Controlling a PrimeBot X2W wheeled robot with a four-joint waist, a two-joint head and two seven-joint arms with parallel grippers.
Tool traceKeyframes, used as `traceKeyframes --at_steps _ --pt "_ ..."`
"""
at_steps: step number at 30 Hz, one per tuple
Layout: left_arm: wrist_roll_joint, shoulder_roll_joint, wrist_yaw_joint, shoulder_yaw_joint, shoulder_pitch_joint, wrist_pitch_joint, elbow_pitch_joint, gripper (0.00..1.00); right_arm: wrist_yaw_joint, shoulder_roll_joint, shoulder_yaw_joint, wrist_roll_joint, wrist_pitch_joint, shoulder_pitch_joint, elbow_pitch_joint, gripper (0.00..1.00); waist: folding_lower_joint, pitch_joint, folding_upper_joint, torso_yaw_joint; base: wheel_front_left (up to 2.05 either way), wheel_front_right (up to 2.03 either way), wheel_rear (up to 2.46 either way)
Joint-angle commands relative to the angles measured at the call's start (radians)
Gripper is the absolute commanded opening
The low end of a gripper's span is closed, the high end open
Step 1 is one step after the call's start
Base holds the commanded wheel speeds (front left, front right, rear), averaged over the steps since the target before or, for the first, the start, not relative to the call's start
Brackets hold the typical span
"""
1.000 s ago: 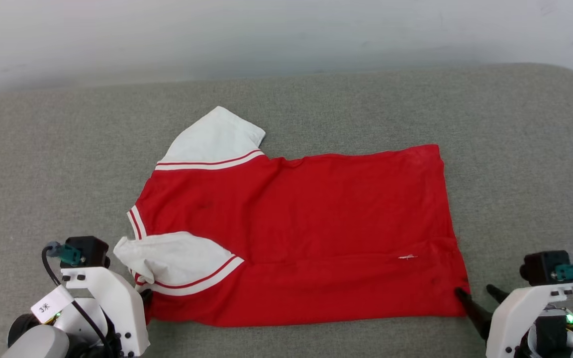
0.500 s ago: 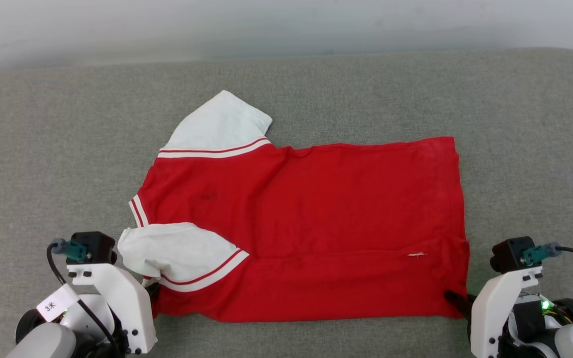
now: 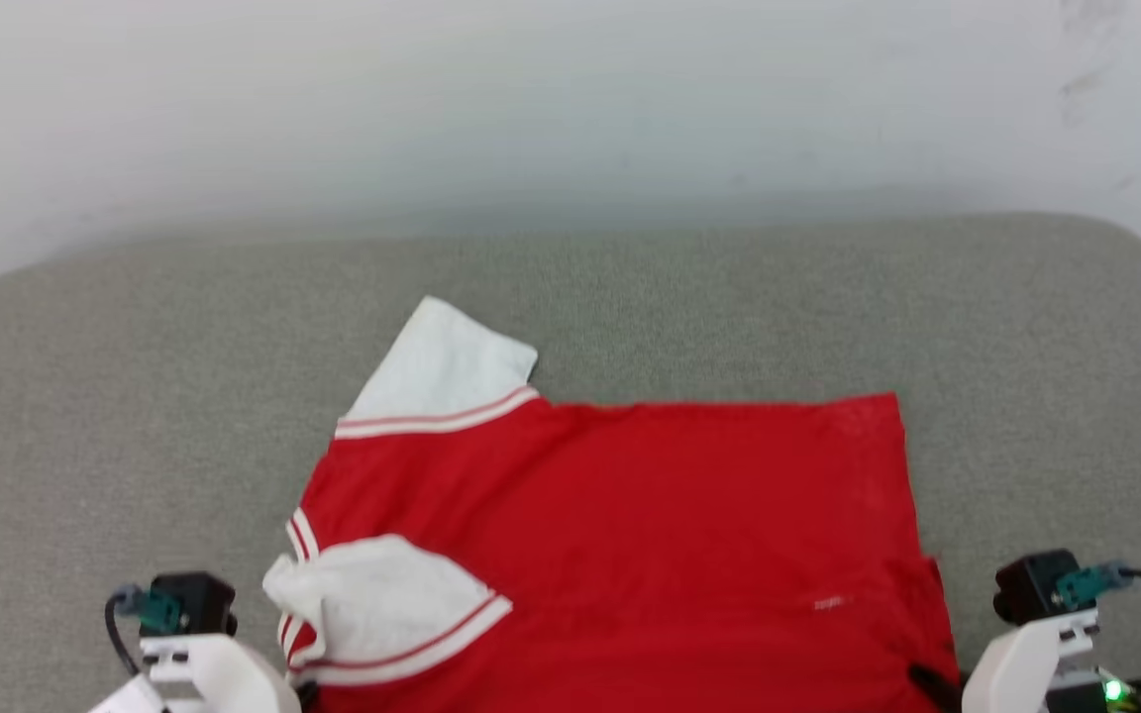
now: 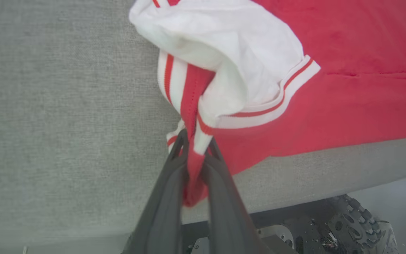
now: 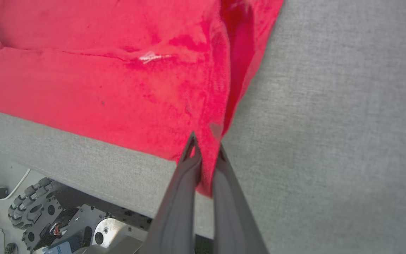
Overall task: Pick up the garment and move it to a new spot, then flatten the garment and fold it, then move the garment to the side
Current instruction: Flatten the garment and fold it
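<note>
Closing the right gripper [image 5: 205, 144] on the near right corner of the garment [image 3: 630, 515], after standing open just beside that hem a second ago. Pinching a fold of red cloth between the dark fingers [image 5: 185, 183]. Tilting the head camera upward, bringing more of the pale wall [image 3: 531, 119] in and sliding the grey cushion [image 3: 135, 396] down the picture.

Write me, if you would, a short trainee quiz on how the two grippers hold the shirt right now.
1. True or false: the right gripper is shut on a red corner of the garment.
2. What does the left gripper pinch? A) a black number B) cloth with striped trim below the white sleeve C) nothing
3. Fill in: the garment lies on a ___ cushion.
Key: 1 true; 2 B; 3 grey.
</note>
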Motion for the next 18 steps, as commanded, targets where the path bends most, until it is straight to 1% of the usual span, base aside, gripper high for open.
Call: traceKeyframes --at_steps 1,6,8,11,14,15,16,17,18 --pt "-0.009 0.011 0.011 0.004 0.029 -0.001 -0.009 0.00 -0.001 -0.001 -0.008 -0.002 0.009 0.029 -0.014 0.00 0.0002 -0.043 0.0000 0.004 0.00 0.00 0.00" --pt "-0.036 0.029 0.050 0.028 0.117 -0.006 -0.031 0.00 -0.001 0.021 -0.038 -0.013 0.030 0.104 -0.045 0.00 0.0002 -0.064 0.0000 0.005 0.00 0.00 0.00" --pt "-0.053 0.024 0.057 0.036 0.144 -0.011 -0.030 0.00 -0.001 0.037 -0.049 -0.011 0.031 0.128 -0.041 0.00 0.0002 -0.068 0.0000 0.007 0.00 0.00 0.00" --pt "-0.074 0.008 0.048 0.043 0.167 -0.022 -0.012 0.00 -0.001 0.060 -0.063 -0.016 0.019 0.153 -0.026 0.00 0.0002 -0.070 0.0000 0.009 0.00 0.00 0.00" --pt "-0.084 -0.010 0.028 0.037 0.161 -0.036 0.022 0.00 -0.001 0.085 -0.072 -0.013 -0.004 0.163 0.004 0.00 0.0002 -0.068 0.0000 0.011 0.00 0.00 0.00" --pt "-0.083 -0.019 0.020 0.035 0.150 -0.042 0.034 0.00 -0.001 0.089 -0.075 -0.014 -0.013 0.163 0.011 0.28 0.0002 -0.067 0.0000 0.012 0.00 0.00 0.00" --pt "-0.082 -0.027 0.014 0.032 0.141 -0.047 0.047 0.00 -0.001 0.095 -0.080 -0.016 -0.026 0.163 0.020 1.00 0.0002 -0.066 0.0000 0.013 0.00 0.00 0.00" --pt "-0.080 -0.035 0.008 0.029 0.131 -0.053 0.060 0.00 -0.001 0.105 -0.083 -0.011 -0.038 0.165 0.028 1.00 0.0002 -0.065 0.0000 0.014 0.00 0.00 0.00" --pt "-0.080 -0.044 0.004 0.031 0.121 -0.061 0.072 0.21 -0.001 0.108 -0.084 -0.014 -0.057 0.164 0.028 1.00 0.0002 -0.065 0.0000 0.014 0.00 0.00 0.00"
